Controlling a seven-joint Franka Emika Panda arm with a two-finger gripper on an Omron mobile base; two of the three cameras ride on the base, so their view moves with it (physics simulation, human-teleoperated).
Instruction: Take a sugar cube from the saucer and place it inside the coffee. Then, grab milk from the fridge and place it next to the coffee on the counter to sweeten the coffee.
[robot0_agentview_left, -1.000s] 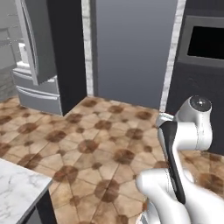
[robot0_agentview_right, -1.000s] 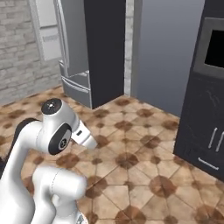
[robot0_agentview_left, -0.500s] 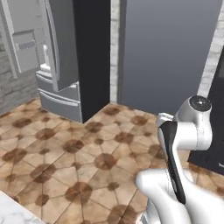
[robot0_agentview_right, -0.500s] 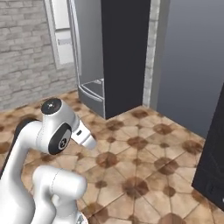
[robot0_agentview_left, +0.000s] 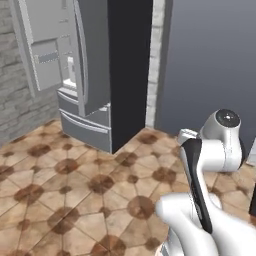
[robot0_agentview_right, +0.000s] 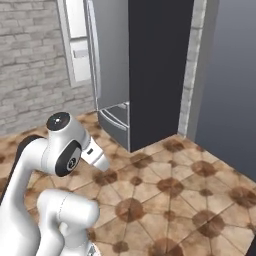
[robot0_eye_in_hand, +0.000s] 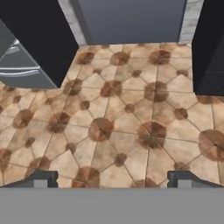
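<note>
The tall light grey fridge (robot0_agentview_left: 82, 75) stood at the far left of the left base view, its left door open and its dark side panel turned toward the robot; in the right base view the same fridge (robot0_agentview_right: 112, 65) rose just past the arm. A grey brick wall (robot0_agentview_right: 30, 65) ran off to its left, and a broad flat grey panel (robot0_agentview_left: 210, 65) filled the far right. Between robot and fridge lay a brown patterned tile floor (robot0_agentview_left: 75, 190).

The white arm with dark joints (robot0_agentview_left: 210, 165) sat folded close over the base, probably tucked that way for travel rather than for reaching. The two-finger gripper (robot0_eye_in_hand: 111, 178) pointed down at the floor, its dark tips set wide apart at the near edge of the hand view, with bare tiles between them: the jaws were released and carried nothing.

The milk was presumably inside the open fridge, since no carton could be seen. The mug, saucer and counter lay outside these views, so whether the sugar step was finished could not be told from here. By judgement, the robot was on the fetch-the-milk stage, facing the fridge with the door already open.
</note>
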